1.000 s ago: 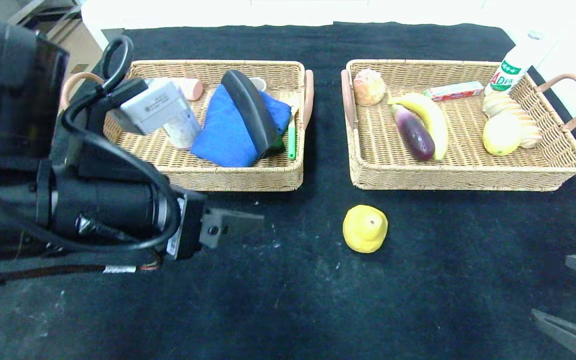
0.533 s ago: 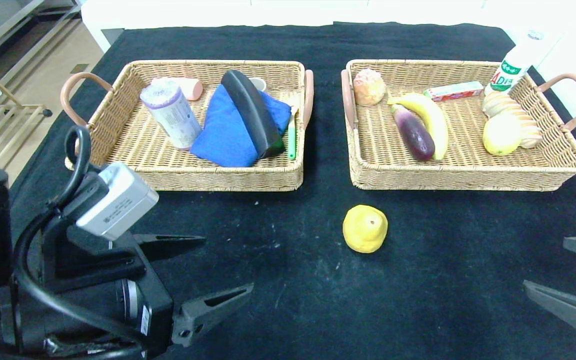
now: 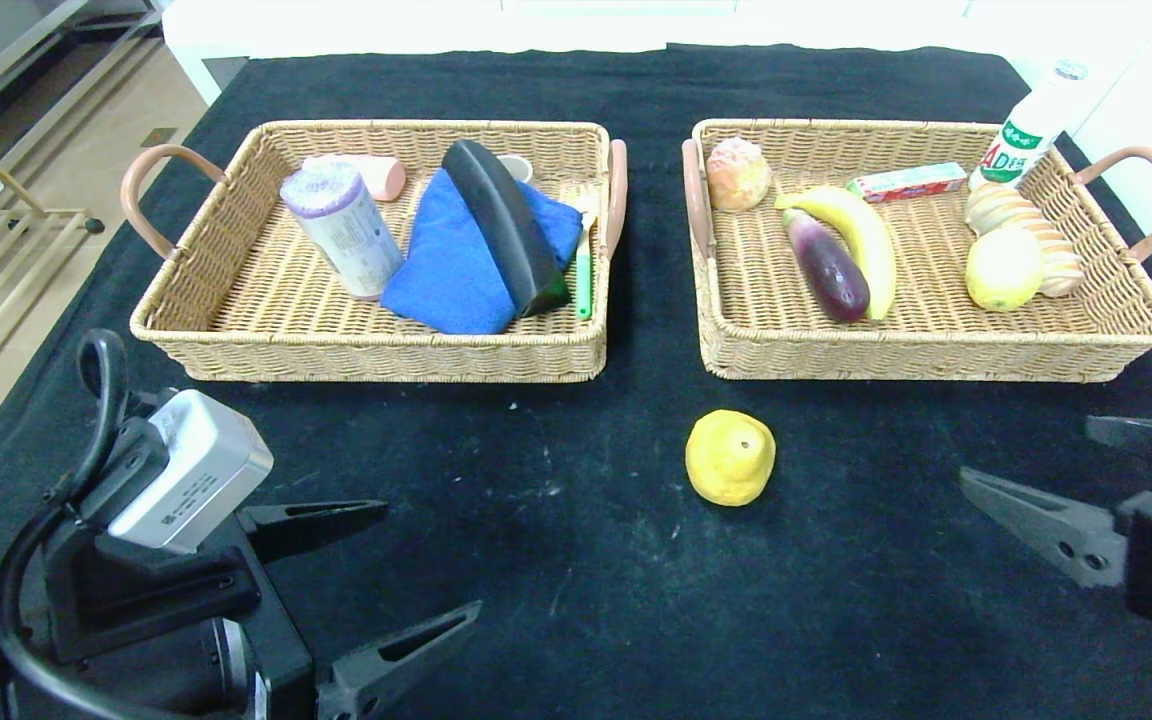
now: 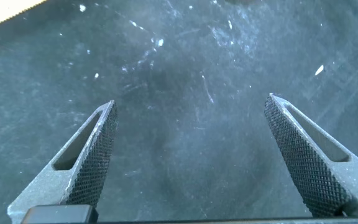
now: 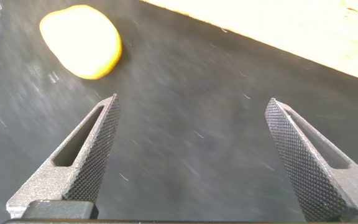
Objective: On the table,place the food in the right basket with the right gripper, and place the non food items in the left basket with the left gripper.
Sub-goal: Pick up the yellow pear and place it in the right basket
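A yellow lemon-like fruit [image 3: 730, 457] lies alone on the black table in front of the gap between the two baskets; in the right wrist view the fruit [image 5: 81, 41] sits ahead of the jaws, off to one side. My right gripper [image 3: 1024, 448] [image 5: 192, 98] hovers open and empty to the right of it, near the right basket's [image 3: 926, 362] front corner. My left gripper [image 3: 433, 558] [image 4: 191, 99] is open and empty over bare table at the near left, well in front of the left basket [image 3: 376, 347].
The left basket holds a cylindrical canister [image 3: 344, 230], a blue cloth [image 3: 446, 275], a black object [image 3: 506, 225] and a green-handled tool [image 3: 583, 275]. The right basket holds a banana [image 3: 861, 235], an eggplant [image 3: 828, 265], a lemon [image 3: 1003, 268] and a milk bottle [image 3: 1024, 135].
The left arm drew back from over the left basket to the near left of the table. The right gripper came in from the right edge toward the yellow fruit.
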Robot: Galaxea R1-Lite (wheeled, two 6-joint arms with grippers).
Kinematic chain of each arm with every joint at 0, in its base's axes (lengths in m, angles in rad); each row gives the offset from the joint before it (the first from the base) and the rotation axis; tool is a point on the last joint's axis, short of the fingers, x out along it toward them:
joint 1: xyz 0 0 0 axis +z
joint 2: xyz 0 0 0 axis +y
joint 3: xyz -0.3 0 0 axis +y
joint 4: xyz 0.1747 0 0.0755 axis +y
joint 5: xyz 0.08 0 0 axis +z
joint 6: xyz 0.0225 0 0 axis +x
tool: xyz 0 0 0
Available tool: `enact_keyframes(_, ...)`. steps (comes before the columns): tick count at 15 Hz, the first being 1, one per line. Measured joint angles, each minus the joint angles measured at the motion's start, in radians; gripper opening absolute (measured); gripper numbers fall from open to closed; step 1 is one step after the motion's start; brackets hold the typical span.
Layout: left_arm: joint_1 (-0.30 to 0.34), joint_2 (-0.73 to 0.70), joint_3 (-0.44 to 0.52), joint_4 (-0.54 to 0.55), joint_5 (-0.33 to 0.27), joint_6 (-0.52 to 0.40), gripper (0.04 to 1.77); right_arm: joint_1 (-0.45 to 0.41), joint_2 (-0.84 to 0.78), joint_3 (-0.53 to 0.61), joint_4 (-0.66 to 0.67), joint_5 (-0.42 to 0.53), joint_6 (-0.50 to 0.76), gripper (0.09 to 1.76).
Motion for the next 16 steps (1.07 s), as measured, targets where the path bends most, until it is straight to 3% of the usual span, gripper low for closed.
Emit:
enact_keyframes(3, 0.013, -0.019, -0.005, -0.001, 0.002, 0.000, 1.71, 0.141, 0.139, -0.188, 0.149, -0.157, 0.154, 1.71)
enact_keyframes(5, 0.020, -0.038, -0.009, 0.000, 0.001, 0.000, 1.71, 0.193, 0.239, -0.338, 0.273, -0.210, 0.275, 1.71)
enact_keyframes(11, 0.031, -0.079, -0.017, 0.001, 0.003, -0.001, 1.71, 0.260, 0.510, -0.808, 0.756, -0.233, 0.658, 1.71)
enact_keyframes(16, 0.032, -0.104, -0.019, 0.001, 0.004, 0.000, 1.72, 0.271, 0.654, -0.949, 0.827, -0.180, 0.738, 1.71)
